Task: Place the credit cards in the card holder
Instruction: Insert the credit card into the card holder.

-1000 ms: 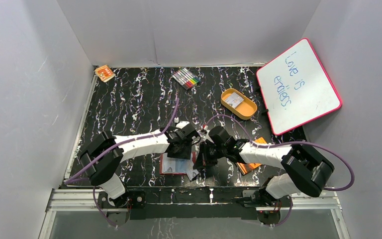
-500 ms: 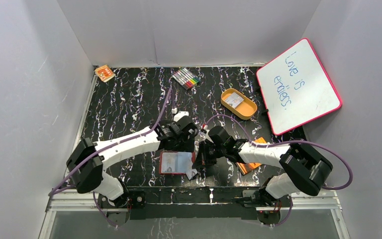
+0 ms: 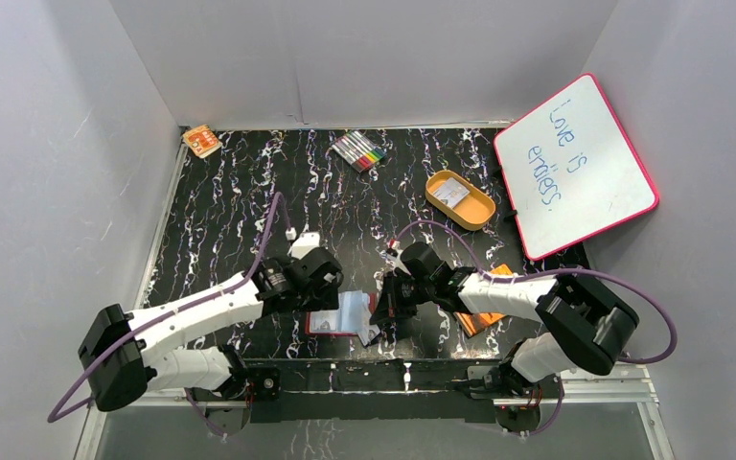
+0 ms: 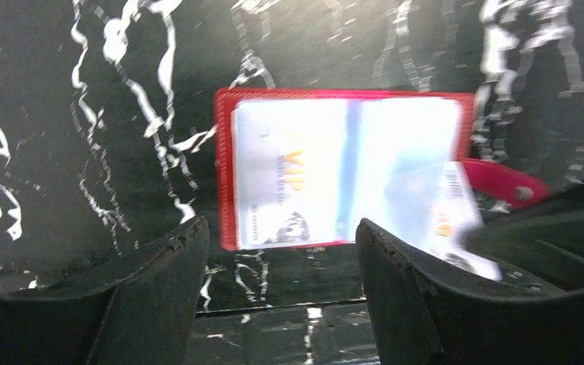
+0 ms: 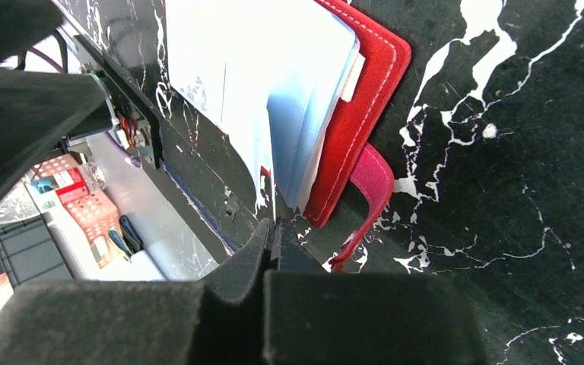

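Left arm (image 3: pixel 201 307) has pulled back left off the open card holder (image 4: pixel 223 175) at the near table (image 3: pixel 230 192) edge, and the left gripper (image 4: pixel 277 300) now stands wide and empty. Credit cards (image 4: pixel 289 175) lie inside. I read 1 card (image 4: pixel 456 228) as unseated: it pokes out by the closed right gripper (image 5: pixel 272 226).

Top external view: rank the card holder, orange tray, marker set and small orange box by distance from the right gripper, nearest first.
From the right gripper:
1. card holder: right beside it on its left, at the near edge.
2. orange tray: farther back, toward the right.
3. marker set: at the far edge, near the middle.
4. small orange box: in the far left corner.
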Robot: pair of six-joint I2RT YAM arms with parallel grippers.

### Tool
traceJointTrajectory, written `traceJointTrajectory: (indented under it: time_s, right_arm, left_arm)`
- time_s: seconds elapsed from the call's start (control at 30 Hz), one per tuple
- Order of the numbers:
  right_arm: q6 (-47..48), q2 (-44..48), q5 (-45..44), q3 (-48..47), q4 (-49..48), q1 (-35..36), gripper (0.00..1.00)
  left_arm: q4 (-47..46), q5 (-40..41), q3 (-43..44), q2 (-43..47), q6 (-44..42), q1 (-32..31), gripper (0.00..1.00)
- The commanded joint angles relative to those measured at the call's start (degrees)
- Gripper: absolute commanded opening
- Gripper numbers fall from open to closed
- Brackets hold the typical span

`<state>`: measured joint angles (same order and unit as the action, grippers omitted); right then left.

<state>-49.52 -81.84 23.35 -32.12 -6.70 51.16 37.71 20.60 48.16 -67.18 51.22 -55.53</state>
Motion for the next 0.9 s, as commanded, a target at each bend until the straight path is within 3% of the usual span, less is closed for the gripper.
traceJointTrajectory:
  time_s: [0.0,0.27,0.43,0.63,0.87]
  right_arm:
    - [-0.29,0.27,0.47,-2.07,-2.39,0.58,0.0]
    - [-1.92,2.13,1.19,-3.82,-2.29,1.52,0.0]
    - [-2.6,1.73,0.6,-5.03,-2.63,2.8,0.0]
    - [-2.62,-0.29,0.55,-6.25,-3.42,3.39,0.0]
    - [-2.43,-1.55,0.44,-6.23,-3.23,3.35,0.0]
  left_arm:
    - [0.47,1.53,-5.37,2.75,3.27,0.87,0.66]
    - [-1.58,0.97,-10.63,2.06,5.1,1.69,0.5]
    - [-2.39,1.77,-13.12,8.02,7.39,1.91,0.42]
    - [-8.0,-1.48,-9.35,9.8,3.43,1.91,0.61]
    - [-11.87,-3.18,-8.15,5.29,0.6,2.24,0.65]
